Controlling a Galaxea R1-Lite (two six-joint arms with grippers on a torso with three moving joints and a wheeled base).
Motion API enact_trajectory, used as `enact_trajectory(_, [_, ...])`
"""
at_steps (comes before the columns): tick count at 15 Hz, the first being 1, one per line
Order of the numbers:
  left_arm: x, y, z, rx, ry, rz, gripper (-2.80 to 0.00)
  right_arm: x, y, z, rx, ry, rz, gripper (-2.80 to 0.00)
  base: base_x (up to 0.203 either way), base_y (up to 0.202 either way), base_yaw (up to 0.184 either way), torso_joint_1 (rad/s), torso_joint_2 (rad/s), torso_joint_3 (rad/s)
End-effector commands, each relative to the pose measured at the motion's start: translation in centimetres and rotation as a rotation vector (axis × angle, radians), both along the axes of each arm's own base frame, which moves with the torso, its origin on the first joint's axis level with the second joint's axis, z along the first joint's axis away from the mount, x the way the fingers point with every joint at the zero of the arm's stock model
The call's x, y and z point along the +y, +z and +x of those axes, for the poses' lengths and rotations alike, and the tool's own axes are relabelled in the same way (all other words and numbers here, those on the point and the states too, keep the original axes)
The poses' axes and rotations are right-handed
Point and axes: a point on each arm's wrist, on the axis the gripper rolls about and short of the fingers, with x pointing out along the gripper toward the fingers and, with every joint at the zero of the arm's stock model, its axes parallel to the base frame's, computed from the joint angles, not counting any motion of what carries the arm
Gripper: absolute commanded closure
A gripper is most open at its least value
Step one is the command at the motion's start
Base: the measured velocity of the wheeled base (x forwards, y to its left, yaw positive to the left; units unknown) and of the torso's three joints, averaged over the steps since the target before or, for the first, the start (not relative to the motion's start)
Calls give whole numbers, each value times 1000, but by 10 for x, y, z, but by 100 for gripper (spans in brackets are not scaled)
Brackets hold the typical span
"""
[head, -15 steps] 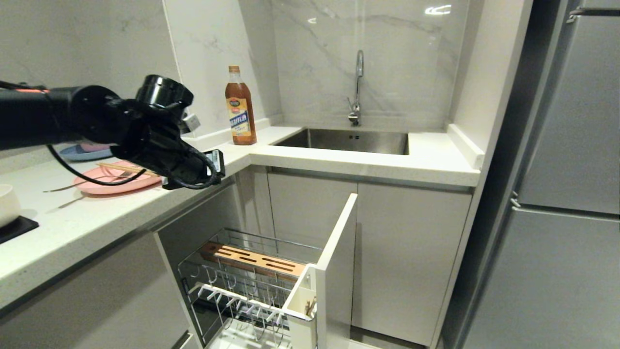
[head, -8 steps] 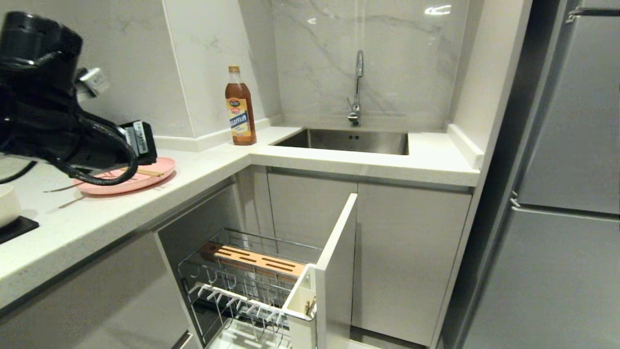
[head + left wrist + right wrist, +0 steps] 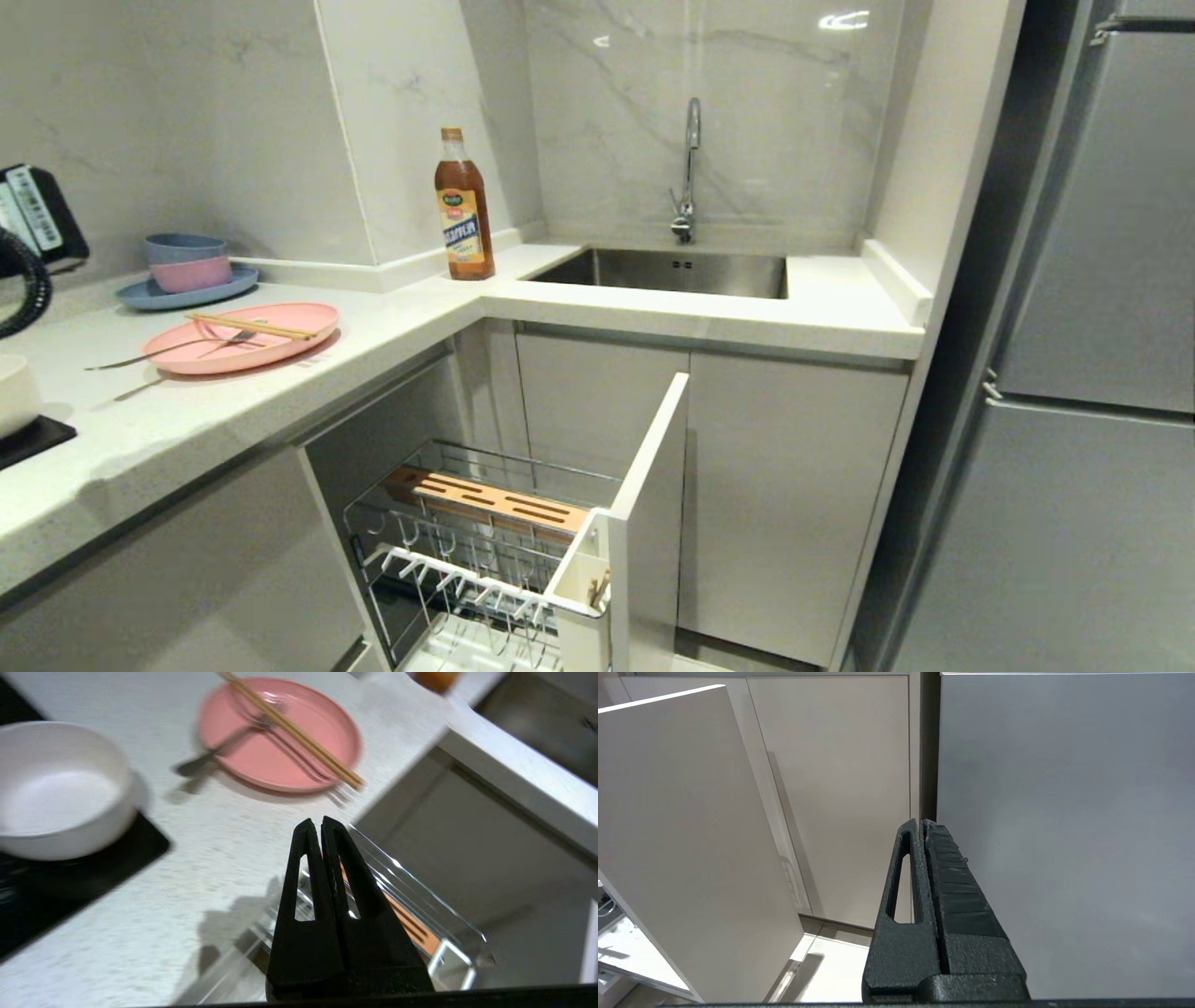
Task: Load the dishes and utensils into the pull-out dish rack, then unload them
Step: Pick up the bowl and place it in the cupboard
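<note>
1. While the pull-out dish rack (image 3: 485, 551) stands open below the counter (image 3: 392, 317), nothing is loaded in its wire basket yet, as far as I can see; only something thin and wooden sits in its white cup (image 3: 586, 597).
2. On the counter lies the pink plate (image 3: 245, 337), with the chopsticks (image 3: 250, 326) across it and the fork (image 3: 168, 348) resting on it, the handle past the rim.
3. Beside the plate, the white bowl (image 3: 56, 788) stands on a dark mat (image 3: 84, 868).
4. At the left edge of the head view only a part of the left arm shows; the left gripper (image 3: 321, 826) hangs above the counter edge, its two fingers pressed together and holding nothing.
5. To my eye the step in hand is the reach for a first item. The fingers must part before they come down.
6. The chopsticks are thin and may roll, so a pinch across both sticks near their middle seems safest.
7. The right gripper (image 3: 922, 823) is closed and empty, parked in front of the cabinet doors.
</note>
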Motion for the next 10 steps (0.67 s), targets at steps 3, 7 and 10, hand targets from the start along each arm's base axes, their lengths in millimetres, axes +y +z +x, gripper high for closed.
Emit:
enact_trajectory(3, [25, 4, -7, -19, 149, 1, 0, 0, -1, 0, 2, 0, 0, 0, 0, 0, 0, 0, 0, 0])
enact_trajectory(7, [50, 7, -1, -13, 284, 9, 0, 0, -1, 0, 3, 0, 0, 0, 0, 0, 0, 0, 0, 0])
enact_trajectory(10, [68, 8, 10, 25, 360, 8, 0, 0, -1, 0, 2, 0, 1, 0, 0, 0, 0, 0, 0, 0])
